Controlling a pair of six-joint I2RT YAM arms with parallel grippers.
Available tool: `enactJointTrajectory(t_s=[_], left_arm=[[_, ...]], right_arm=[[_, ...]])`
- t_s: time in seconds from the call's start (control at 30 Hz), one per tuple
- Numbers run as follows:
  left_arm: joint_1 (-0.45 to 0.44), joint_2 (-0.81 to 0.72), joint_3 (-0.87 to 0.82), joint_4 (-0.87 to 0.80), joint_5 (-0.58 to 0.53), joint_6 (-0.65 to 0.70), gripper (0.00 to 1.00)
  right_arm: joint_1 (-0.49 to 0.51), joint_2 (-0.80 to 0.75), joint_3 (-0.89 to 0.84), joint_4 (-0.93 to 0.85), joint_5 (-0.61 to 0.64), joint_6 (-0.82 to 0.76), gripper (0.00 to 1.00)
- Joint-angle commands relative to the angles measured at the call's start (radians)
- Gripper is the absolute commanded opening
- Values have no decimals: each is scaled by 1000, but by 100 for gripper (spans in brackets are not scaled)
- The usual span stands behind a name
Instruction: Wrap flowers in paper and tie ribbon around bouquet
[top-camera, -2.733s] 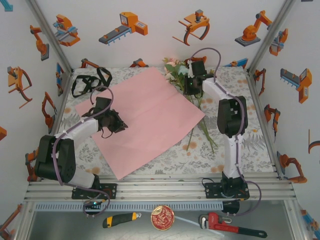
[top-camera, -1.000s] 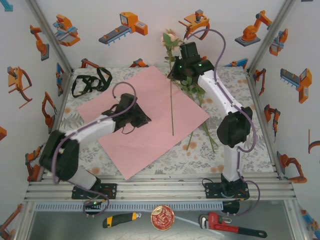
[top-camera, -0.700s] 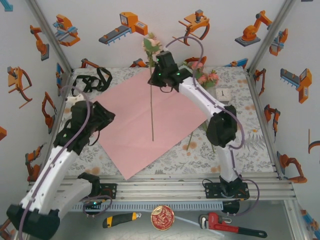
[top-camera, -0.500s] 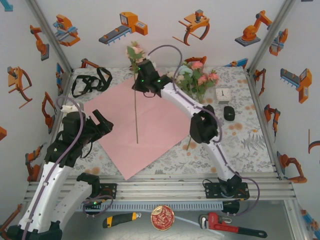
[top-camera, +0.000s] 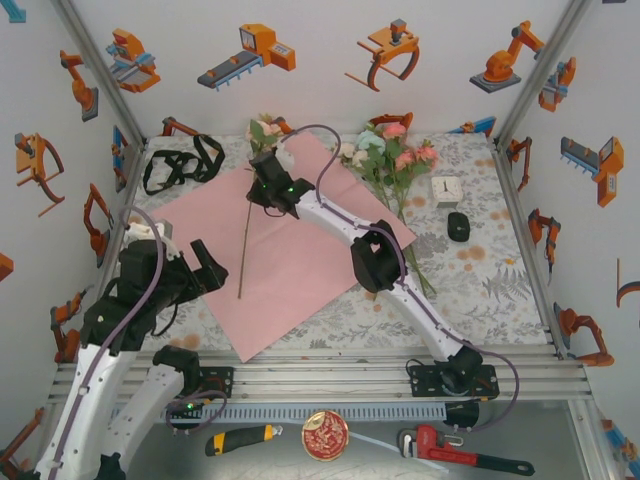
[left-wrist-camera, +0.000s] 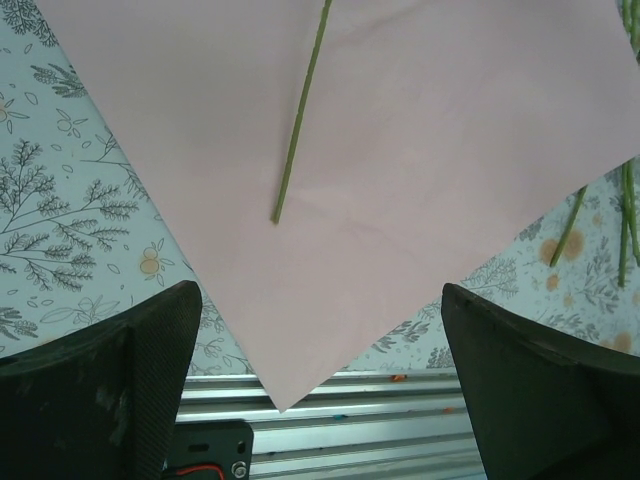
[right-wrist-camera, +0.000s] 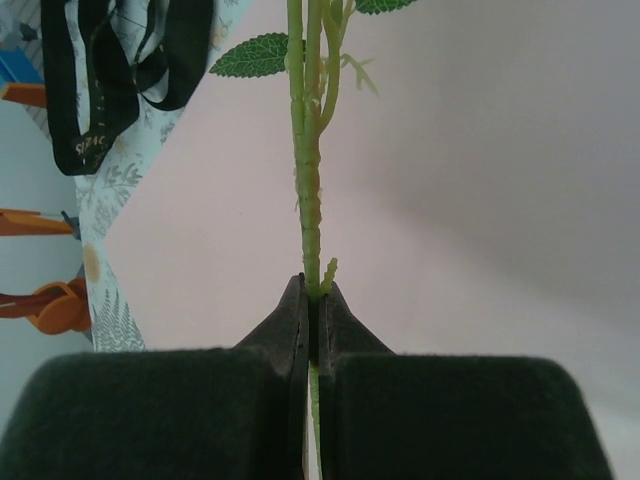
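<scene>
A round tin (top-camera: 325, 435) sits on the metal ledge well behind both tools, near the arm bases, holding reddish-brown contents that are too small to identify. The right tool (top-camera: 268, 192) is clamped shut on a single flower (top-camera: 262, 132). In the right wrist view the two pads of this tool (right-wrist-camera: 312, 300) meet on the thin green stem, with a leaf just ahead of them. The bloom stands beyond the tool and the stem tail hangs back over the paper (top-camera: 300, 240), which lies pink side up beneath both tools. Whether the stem tip touches the sheet cannot be determined. The ribbon (top-camera: 180, 160) lies in a loose black heap to the left of the right tool, off the paper. The remaining flowers (top-camera: 390, 160) lie to its right on the worktop (top-camera: 480, 290), at the paper's edge. The right arm (top-camera: 375, 262) reaches diagonally from its near-right base across the sheet. The left arm (top-camera: 120, 310) is raised, and its left tool (top-camera: 195, 265) stands wide apart and empty above the paper's near corner.
</scene>
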Motion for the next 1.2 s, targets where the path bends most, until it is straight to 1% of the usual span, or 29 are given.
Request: enactJointTrajectory(t_s=[0.0,0.13,0.37,0.57,0.77,0.8,0.9,1.0,1.07,1.17], left_arm=[[7,-27,-5,-34,11,26,97],[7,-31,-25,-20,48,31,97],[7,-35,-21,-23,51,41,98],[7,-44,-40,-17,59,23,98],[7,-50,-42,-19,54,14,98],[7,-50,-44,-20,54,13,98],[6,-50,-47,-21,54,13,98],[7,-49,-52,-9,57,10,99],[6,-46,-53,0,60,9,99],[7,-44,-55,24,75,22,99]], right_arm=[[-3,-19,-26,39,35,-27,0],[-20,-38,-22,40,9,-28,0],[-38,-72,-15,90,23,17,0],[-50,-2,51,87,-6,-3,0],[-60,93,118,71,-127,-7,0],[-62,97,127,61,-137,-10,8],[-69,78,123,39,-137,-13,25],[-76,23,98,41,-123,-34,39],[-83,-24,86,36,-124,-59,42],[-99,-131,48,-7,-139,-114,43]])
